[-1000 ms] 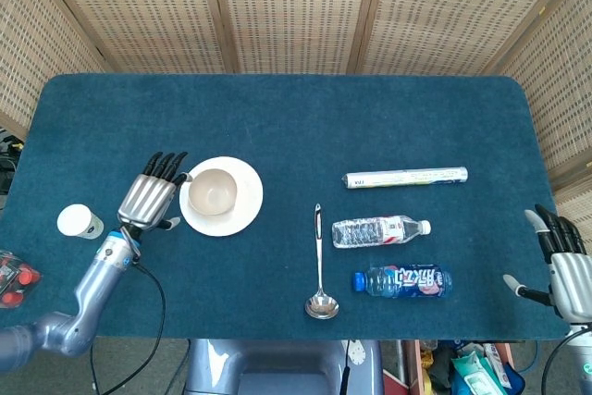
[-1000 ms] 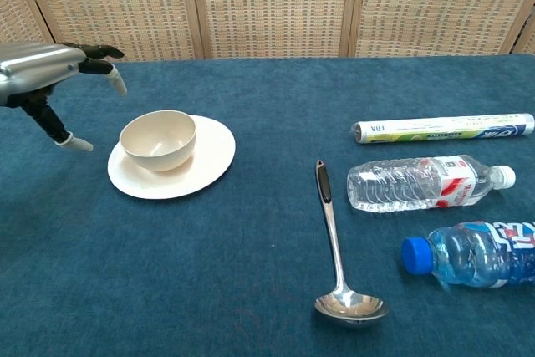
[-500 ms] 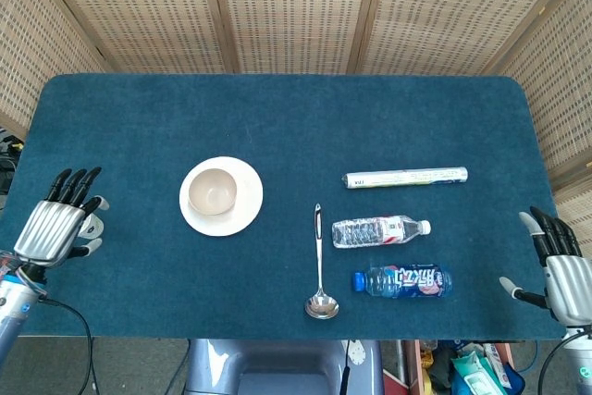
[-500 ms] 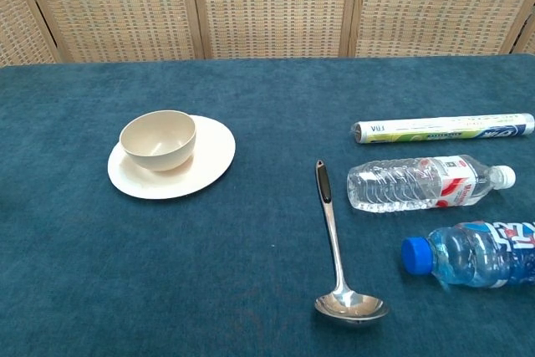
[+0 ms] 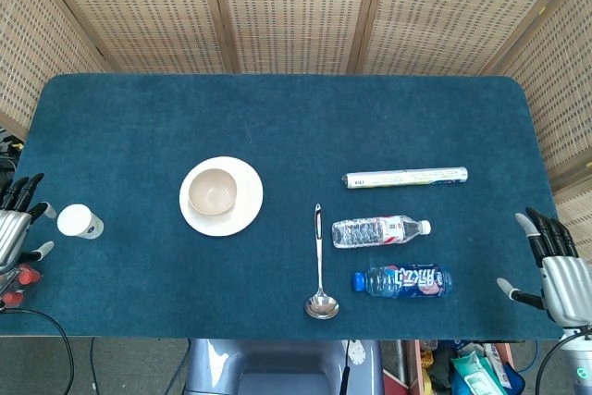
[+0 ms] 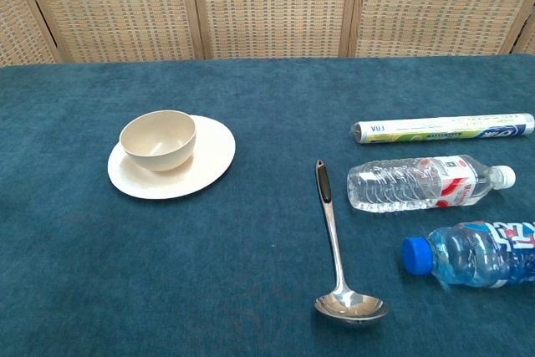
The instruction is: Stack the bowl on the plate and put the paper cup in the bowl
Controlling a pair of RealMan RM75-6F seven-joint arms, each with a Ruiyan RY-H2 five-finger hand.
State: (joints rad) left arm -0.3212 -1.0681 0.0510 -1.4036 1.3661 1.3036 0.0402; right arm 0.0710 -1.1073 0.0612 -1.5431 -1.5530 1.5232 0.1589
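The cream bowl sits on the white plate, left of centre on the blue desk. The white paper cup stands upright near the desk's left edge, well apart from the plate. The left robot hand hovers at that edge just beside the cup, fingers spread, holding nothing. The right robot hand is at the desk's right edge, fingers apart and empty. A metal ladle lies right of the plate, with a foil roll, a clear water bottle and a blue-capped bottle beyond it.
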